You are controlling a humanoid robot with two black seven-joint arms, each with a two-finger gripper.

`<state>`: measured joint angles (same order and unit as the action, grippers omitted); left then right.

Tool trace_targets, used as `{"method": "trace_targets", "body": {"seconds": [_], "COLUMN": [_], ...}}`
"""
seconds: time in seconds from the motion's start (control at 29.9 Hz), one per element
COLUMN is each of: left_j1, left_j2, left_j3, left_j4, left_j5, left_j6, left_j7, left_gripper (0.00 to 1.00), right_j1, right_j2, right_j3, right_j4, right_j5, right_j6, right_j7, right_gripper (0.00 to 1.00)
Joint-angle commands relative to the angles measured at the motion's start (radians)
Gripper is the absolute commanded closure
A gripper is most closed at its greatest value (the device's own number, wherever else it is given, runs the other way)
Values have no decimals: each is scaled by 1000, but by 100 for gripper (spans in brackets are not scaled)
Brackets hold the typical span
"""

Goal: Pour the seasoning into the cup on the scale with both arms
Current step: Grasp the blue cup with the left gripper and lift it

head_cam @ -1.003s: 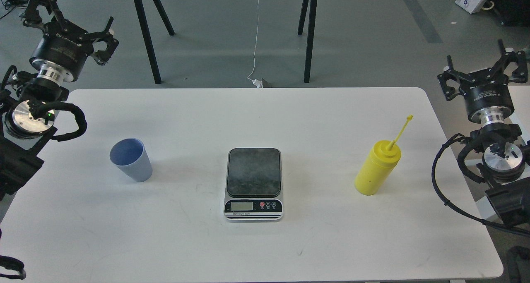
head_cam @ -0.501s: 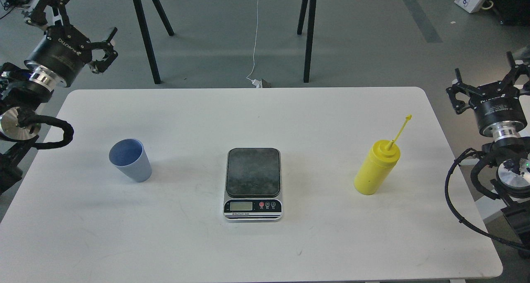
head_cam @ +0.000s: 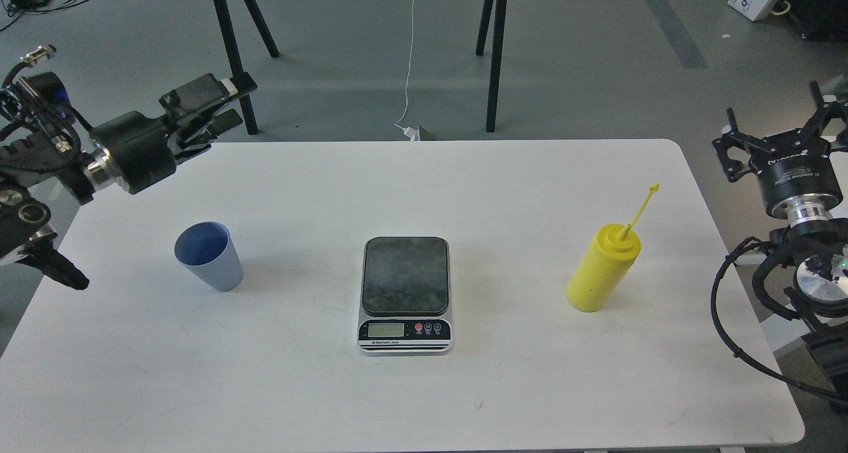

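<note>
Surface: a white rectangular tabletop (head_cam: 278, 387) with rounded corners carries all three task things, standing well apart in a row.
Cup: the small light-blue ribbed plastic cup (head_cam: 209, 257) stands upright on the left part of the surface, mouth up, nothing visible in it.
Scale: the flat rectangular kitchen scale (head_cam: 405, 294) with a dark grey platform sits near the middle, its silver-black panel with LCD and round buttons facing the near edge; the platform is bare.
Seasoning: the yellow cylindrical plastic squeeze bottle (head_cam: 603, 269) stands upright on the right part, its thin cap strap sticking up and to the right from the cone nozzle.
Left tool: the black left tool (head_cam: 222, 105) hangs over the far left corner of the surface, pointing right, seen side-on; its fingers are spread wide, holding nothing, well apart from the cup.
Right tool: the black right tool (head_cam: 785, 135) hovers beyond the right edge, fingers spread wide, holding nothing, apart from the bottle.
</note>
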<state>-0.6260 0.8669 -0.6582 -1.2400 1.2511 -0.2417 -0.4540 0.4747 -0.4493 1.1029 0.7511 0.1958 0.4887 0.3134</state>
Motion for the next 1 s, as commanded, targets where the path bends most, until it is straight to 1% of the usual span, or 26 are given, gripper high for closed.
{"method": "trace_targets", "body": {"seconds": [0.0, 0.1, 0.2, 0.27, 0.43, 0.57, 0.74, 0.77, 0.8, 0.84, 0.97], "left_j1": [57, 69, 69, 63, 17, 17, 17, 17, 17, 19, 16], "left_j2": [35, 37, 23, 14, -64, -86, -106, -112, -115, -115, -115], "left_j3": [21, 80, 120, 167, 282, 341, 361, 361, 361, 362, 364], "left_j4": [2, 30, 129, 190, 345, 415, 478, 485, 490, 491, 493], "left_j5": [311, 547, 674, 702, 708, 699, 689, 683, 677, 674, 671], "left_j6": [131, 237, 318, 332, 369, 410, 424, 424, 424, 424, 423], "left_j7": [-35, -35, -35, -35, -35, -35, -35, -35, -35, -35, -35], "left_gripper": [4, 9, 13, 22, 31, 34, 35, 37, 43, 51, 75], "right_j1": [-8, -8, -8, -8, -14, -19, -22, -22, -21, -21, -22], "right_j2": [0, 3, 4, 1, 0, 0, 1, 1, 1, 1, 1], "right_j3": [8, 26, 29, 29, 31, 37, 34, 34, 34, 34, 32], "right_j4": [2, 2, 2, 5, 8, 10, 10, 10, 10, 10, 10], "right_j5": [1, 1, 1, 1, 1, 1, 1, -1, -1, -1, 1], "right_j6": [0, 0, 0, 0, 0, 0, 0, 0, 0, 0, 0], "right_j7": [4, 6, 6, 6, 6, 6, 6, 6, 6, 6, 6], "right_gripper": [0, 0, 0, 0, 0, 0, 0, 0, 0, 0, 0]}}
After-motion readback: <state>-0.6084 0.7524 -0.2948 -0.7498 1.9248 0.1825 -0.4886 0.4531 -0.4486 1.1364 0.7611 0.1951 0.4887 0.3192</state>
